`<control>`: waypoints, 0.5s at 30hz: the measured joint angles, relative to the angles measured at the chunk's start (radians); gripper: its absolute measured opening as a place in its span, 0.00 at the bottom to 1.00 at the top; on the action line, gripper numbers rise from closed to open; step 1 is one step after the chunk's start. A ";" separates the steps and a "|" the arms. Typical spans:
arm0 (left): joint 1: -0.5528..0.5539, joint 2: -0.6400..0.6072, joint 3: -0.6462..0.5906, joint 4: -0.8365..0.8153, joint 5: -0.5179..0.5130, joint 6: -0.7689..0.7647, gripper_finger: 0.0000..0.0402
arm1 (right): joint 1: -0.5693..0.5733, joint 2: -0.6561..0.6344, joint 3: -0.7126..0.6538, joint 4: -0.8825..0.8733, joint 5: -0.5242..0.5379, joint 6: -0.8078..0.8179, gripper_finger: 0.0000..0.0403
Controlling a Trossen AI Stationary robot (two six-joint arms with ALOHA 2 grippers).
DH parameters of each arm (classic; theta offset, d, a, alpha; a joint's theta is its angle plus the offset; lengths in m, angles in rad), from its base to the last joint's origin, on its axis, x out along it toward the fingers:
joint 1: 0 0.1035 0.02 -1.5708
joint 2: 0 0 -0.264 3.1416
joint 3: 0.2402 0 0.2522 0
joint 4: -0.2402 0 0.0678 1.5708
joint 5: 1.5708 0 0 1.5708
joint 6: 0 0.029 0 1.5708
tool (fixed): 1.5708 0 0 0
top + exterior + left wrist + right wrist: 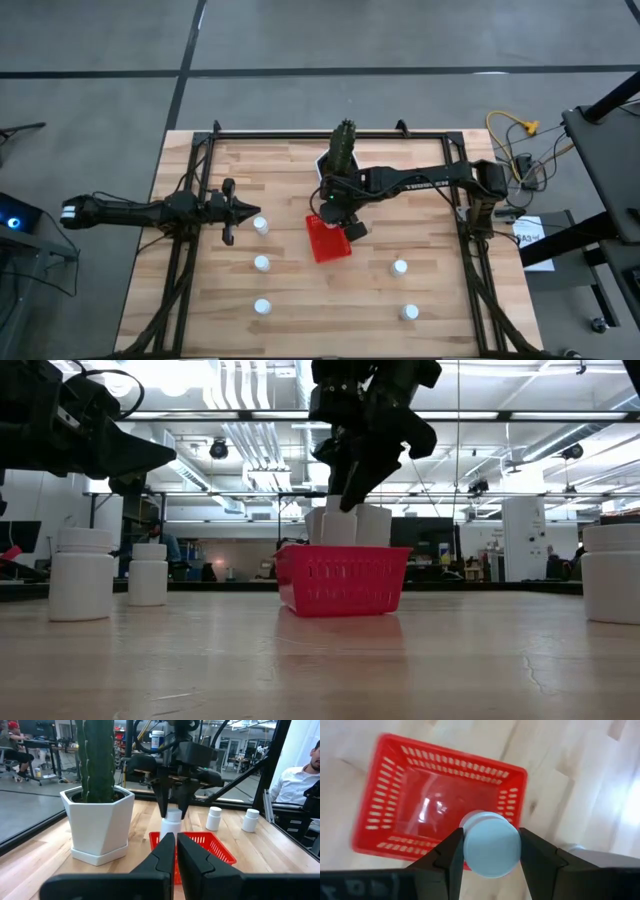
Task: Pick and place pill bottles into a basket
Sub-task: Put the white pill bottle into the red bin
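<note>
Workshop behind; wooden table [300,300] bears basket [328,240], right claw [490,851] gripping bottle [490,845].

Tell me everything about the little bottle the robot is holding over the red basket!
The held pill bottle is small, white and round, with a wide round cap, and looks like smooth plastic. It stands upright, cap up, pinched at the cap by the right gripper, one dark finger on each side. It hangs in the air above the open red basket, which looks empty inside. Nothing else touches it. The white pot with the cactus stands close by.
</note>
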 joint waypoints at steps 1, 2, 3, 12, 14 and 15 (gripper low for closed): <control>0.000 0.000 0.000 0.000 0.000 0.000 0.00 | 0.000 0.000 0.000 0.000 0.012 -0.006 0.36; 0.000 0.000 0.000 0.000 0.000 0.000 0.00 | 0.000 0.000 0.000 0.000 0.021 -0.009 0.36; 0.000 0.000 0.000 0.000 0.000 0.000 0.00 | 0.000 0.000 0.000 0.001 0.026 -0.010 0.36; 0.000 0.000 0.000 0.000 0.000 0.000 0.00 | 0.000 0.000 -0.012 -0.010 0.028 -0.012 0.36; 0.000 0.000 0.000 0.000 0.000 0.000 0.00 | 0.000 0.000 -0.023 -0.010 0.028 -0.012 0.36; 0.000 0.000 0.000 0.000 0.000 0.000 0.00 | 0.000 0.000 -0.029 -0.007 0.027 -0.012 0.36</control>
